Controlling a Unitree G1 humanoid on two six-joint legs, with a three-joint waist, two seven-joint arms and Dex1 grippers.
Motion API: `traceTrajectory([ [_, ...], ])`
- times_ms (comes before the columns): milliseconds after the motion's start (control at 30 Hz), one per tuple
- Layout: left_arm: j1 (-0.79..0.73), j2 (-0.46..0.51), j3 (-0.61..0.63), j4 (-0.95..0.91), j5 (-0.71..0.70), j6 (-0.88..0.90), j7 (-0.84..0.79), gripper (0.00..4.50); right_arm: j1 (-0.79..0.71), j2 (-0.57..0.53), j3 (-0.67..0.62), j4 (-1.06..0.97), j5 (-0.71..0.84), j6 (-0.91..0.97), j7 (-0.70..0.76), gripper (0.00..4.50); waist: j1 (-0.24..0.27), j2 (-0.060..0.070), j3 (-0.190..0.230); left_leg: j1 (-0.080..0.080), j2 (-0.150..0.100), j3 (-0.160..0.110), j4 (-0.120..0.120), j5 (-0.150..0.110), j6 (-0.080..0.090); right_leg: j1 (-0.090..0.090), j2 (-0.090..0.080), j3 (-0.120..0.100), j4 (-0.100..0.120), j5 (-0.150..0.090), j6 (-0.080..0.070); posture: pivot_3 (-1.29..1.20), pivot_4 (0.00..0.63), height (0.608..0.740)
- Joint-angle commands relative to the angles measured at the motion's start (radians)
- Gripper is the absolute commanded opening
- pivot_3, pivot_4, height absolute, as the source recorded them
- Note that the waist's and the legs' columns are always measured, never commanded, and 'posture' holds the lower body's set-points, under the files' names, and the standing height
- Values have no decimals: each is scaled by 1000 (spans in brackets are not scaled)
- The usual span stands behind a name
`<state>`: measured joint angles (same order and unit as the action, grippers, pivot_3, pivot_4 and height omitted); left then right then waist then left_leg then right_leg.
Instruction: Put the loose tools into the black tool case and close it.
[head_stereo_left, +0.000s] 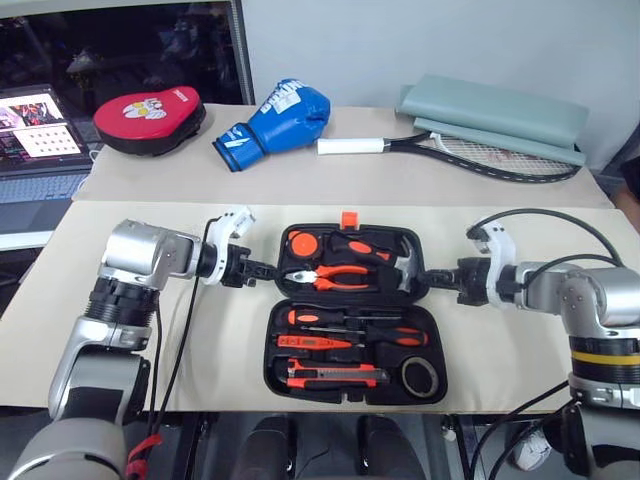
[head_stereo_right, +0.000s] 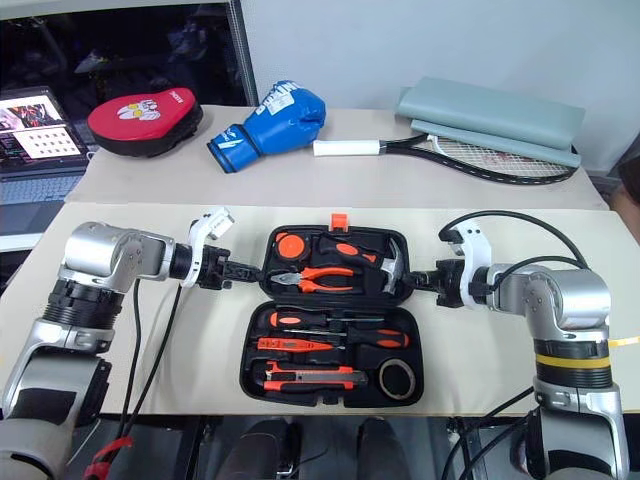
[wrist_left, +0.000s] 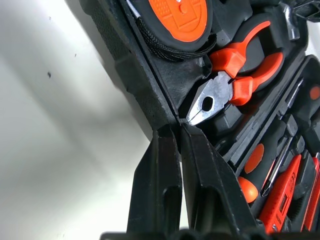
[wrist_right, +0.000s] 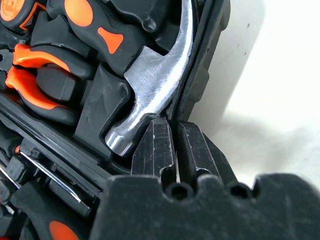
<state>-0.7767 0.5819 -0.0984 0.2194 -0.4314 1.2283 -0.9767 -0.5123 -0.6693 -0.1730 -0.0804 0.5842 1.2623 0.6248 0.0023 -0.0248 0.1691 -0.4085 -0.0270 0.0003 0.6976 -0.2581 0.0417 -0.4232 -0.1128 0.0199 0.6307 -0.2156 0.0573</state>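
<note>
In the left eye view the black tool case (head_stereo_left: 352, 312) lies open at the centre of the frame on the tan table (head_stereo_left: 150, 330), its far half holding the pliers (head_stereo_left: 335, 277) and hammer (head_stereo_left: 408, 262), its near half holding two screwdrivers (head_stereo_left: 355, 328), the red tester (head_stereo_left: 314, 343), the utility knife (head_stereo_left: 335, 376) and the tape roll (head_stereo_left: 419, 377), so the loose tools look stowed and closing is what remains. The left gripper (head_stereo_left: 268, 269) meets the far half's left edge and the right gripper (head_stereo_left: 428, 279) its right edge. The risk, as I judge it, is that thin pinches on a rim slip as that half swings over, or that uneven lifting twists the hinge and drags the case across the table; a tool sitting proud could also stop the latch (head_stereo_left: 349, 219). The right eye view gives the same layout, and whether each tool is fully seated in its slot is hard to tell. In the left wrist view the two fingers (wrist_left: 155, 190) are drawn together with the case wall's edge nipped at their tips, just by the pliers' nose; how deep the bite goes is unclear. In the right wrist view the fingers (wrist_right: 154, 150) are likewise nearly shut, a narrow slit between them, tips at the rim beside the hammer head; whether they clamp the rim or only press against it I cannot make out, and the hinge is not visible.
</note>
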Motion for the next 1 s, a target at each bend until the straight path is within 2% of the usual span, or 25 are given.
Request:
traceTrajectory([
  [33, -13, -97, 38, -63, -33, -179, 11, 0, -45, 46, -46, -118, 38, -160, 25, 33, 2, 0, 0, 0, 0, 0, 0, 0, 0, 0, 0, 0, 0, 0, 0, 0, 150, 737],
  [367, 12, -210, 44, -14, 53, -550, 23, 0, 50, 70, 15, -118, -151, -504, 28, 33, 1, 0, 0, -6, -1, 0, -2, 0, -1, -5, 0, -1, 1, 0, 0, 0, 150, 737],
  [500, 58, -206, 35, -23, 73, -662, -15, 0, 139, 84, 32, -133, -208, -655, 49, 33, 0, 0, 0, -7, -1, 0, -2, 0, -1, -6, 0, -1, 0, 1, 1, 0, 150, 737],
  [633, 147, -183, 32, -34, 112, -813, -36, 0, 219, 100, 15, -73, -291, -930, 59, 33, -9, 0, 0, -7, -1, 0, -3, 0, -1, -6, 0, -1, -1, 1, 1, 0, 150, 737],
  [1000, 290, -187, 34, -74, 175, -1077, 13, 0, 386, 81, 39, -128, -454, -1304, 39, 33, -13, 0, 0, -2, -1, 0, -3, 0, 0, -1, 0, -1, -1, 1, 1, 0, 150, 737],
])
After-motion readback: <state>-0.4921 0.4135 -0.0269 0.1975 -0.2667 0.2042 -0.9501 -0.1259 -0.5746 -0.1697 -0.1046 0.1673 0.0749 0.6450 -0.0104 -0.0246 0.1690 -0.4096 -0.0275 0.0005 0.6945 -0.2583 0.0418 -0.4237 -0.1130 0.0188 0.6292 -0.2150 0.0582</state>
